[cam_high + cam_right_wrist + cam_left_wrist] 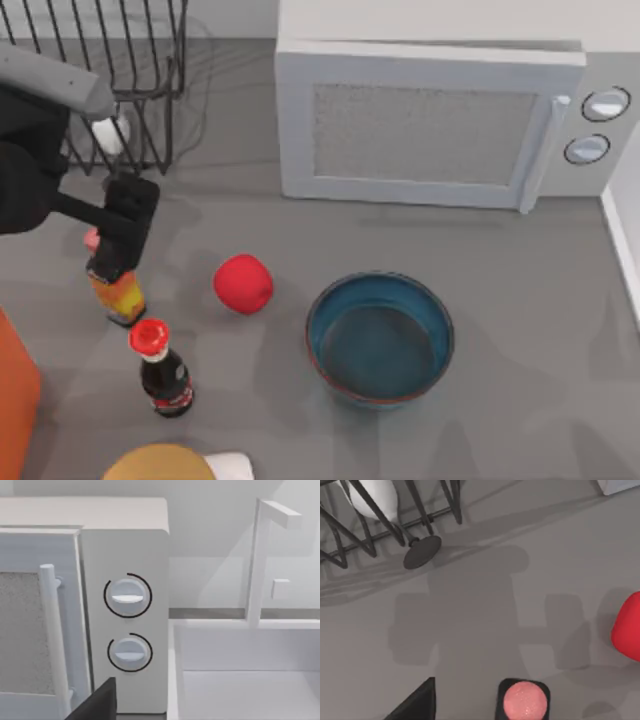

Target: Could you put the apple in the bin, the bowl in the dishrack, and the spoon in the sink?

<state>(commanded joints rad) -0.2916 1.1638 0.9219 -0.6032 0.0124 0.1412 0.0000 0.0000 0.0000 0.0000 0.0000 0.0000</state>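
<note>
**Top view: left gripper above the bottles**

Our left gripper (118, 235) hovers over an orange bottle (122, 297); we cannot tell how far its fingers are spread, and they hold nothing visible. A red-capped bottle (165, 370) stands just beside it. The apple (243, 283) lies between the bottles and the bowl (379, 338). The dishrack (130, 70) stands behind, left of the microwave (430, 120).
</note>
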